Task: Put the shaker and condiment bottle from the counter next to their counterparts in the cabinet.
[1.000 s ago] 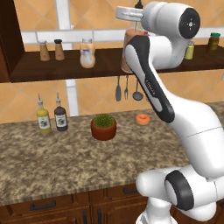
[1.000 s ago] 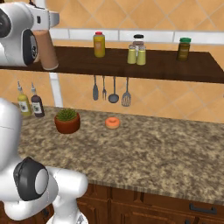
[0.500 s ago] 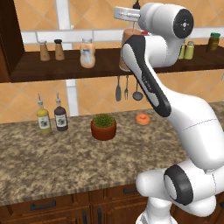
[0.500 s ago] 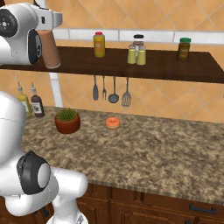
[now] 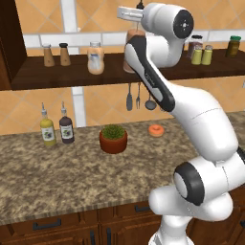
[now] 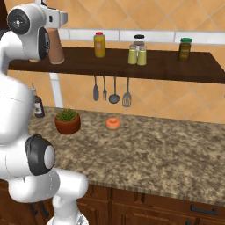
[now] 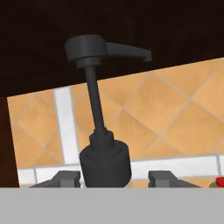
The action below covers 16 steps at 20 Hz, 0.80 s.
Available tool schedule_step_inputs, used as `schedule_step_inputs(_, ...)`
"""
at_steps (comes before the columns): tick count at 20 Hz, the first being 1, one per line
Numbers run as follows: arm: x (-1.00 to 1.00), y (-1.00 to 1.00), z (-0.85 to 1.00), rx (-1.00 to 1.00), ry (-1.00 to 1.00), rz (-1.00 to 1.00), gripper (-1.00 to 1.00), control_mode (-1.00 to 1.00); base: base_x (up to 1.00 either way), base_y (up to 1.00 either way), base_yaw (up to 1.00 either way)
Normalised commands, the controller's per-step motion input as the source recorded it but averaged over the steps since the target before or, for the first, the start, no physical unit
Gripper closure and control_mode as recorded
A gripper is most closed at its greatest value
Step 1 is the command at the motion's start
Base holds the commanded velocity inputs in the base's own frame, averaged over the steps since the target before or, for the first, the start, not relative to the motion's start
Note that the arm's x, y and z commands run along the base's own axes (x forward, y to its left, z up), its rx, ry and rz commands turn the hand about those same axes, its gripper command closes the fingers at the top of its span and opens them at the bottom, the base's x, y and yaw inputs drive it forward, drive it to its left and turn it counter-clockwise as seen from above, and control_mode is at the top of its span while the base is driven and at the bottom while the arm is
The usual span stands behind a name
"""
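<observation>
The tall clear condiment bottle [image 6: 56, 46] of brown sauce is held upright just above the dark brown wooden cabinet [image 6: 176, 70] shelf, long axis vertical, its black spout [image 7: 105, 144] directly between the two dark fingertips of the gripper [image 7: 114, 178]. Its salmon-orange counterpart bottle [image 5: 95, 58] stands to the left, apart.

wooden shakers [image 5: 49, 55]: 2, left end of cabinet [image 5: 57, 76] shelf | sauce bottles [image 5: 96, 58]: 2, one mid shelf, one held just above it | yellow-green shakers [image 6: 132, 55]: 2, touching | spouted bottles [image 5: 47, 130]: 2, back edge of counter [image 5: 72, 172] | hanging utensils [image 6: 114, 90]: 4 | potted plant [image 5: 113, 138]: 1 | orange ring [image 5: 156, 129]: 1 | green-lidded jar [image 6: 185, 49]: 1 | red-capped bottle [image 6: 99, 44]: 1
</observation>
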Motion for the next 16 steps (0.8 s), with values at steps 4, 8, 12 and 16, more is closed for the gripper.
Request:
schedule_step_inputs(4,0.62,0.24,0.00,0.01,0.00,0.00,1.00,-1.00,0.00,0.00,0.00)
schedule_step_inputs(8,0.57,0.22,0.00,0.00,0.00,0.00,1.00,-1.00,0.00,0.00,0.00)
schedule_step_inputs(12,0.63,0.30,0.00,0.00,0.01,0.00,-1.00,-1.00,0.00,0.00,0.00)
schedule_step_inputs(16,0.61,0.26,0.00,0.00,0.00,0.00,-1.00,-1.00,0.00,0.00,0.00)
